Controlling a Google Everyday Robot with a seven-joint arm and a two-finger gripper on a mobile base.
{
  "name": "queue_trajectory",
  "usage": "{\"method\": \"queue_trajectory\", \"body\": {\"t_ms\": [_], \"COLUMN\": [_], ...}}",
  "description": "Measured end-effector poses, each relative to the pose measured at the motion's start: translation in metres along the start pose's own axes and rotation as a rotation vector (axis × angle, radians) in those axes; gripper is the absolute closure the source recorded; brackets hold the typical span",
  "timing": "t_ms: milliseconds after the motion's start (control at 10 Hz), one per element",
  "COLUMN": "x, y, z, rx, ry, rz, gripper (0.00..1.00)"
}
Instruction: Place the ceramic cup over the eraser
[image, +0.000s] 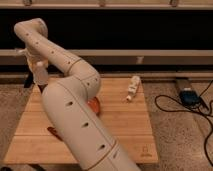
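My gripper (39, 69) is at the far left back corner of the wooden table (125, 130), at the end of the big white arm that curves up from the bottom of the view. It is shut on the ceramic cup (39, 77), a small white tapered shape hanging just below it. The eraser (44, 89), a small dark reddish-brown block, stands directly under the cup. Only a sliver of it shows. I cannot tell whether the cup touches it.
An orange bowl (94, 105) sits mid-table, mostly hidden behind my arm. A slim white bottle (132, 88) lies at the back right. A flat red thing (53, 132) peeks out at the front left. Cables and a power box (188, 95) lie on the floor to the right.
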Motion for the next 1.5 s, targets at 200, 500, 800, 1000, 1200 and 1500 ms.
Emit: {"method": "queue_trajectory", "body": {"t_ms": [200,500,800,1000,1200,1500], "x": [0.002,0.002,-0.004,-0.010,-0.014,-0.017], "y": [-0.001,-0.003,-0.002,0.002,0.002,0.004], "z": [0.005,0.013,0.032,0.044,0.056,0.070], "rx": [0.007,0.003,-0.024,-0.034,-0.028,-0.013], "ry": [-0.001,-0.003,-0.018,-0.027,-0.026,-0.019], "rz": [-0.002,-0.009,-0.004,0.006,0.015,0.027], "gripper": [1.00,0.82,0.52,0.37,0.36,0.36]}}
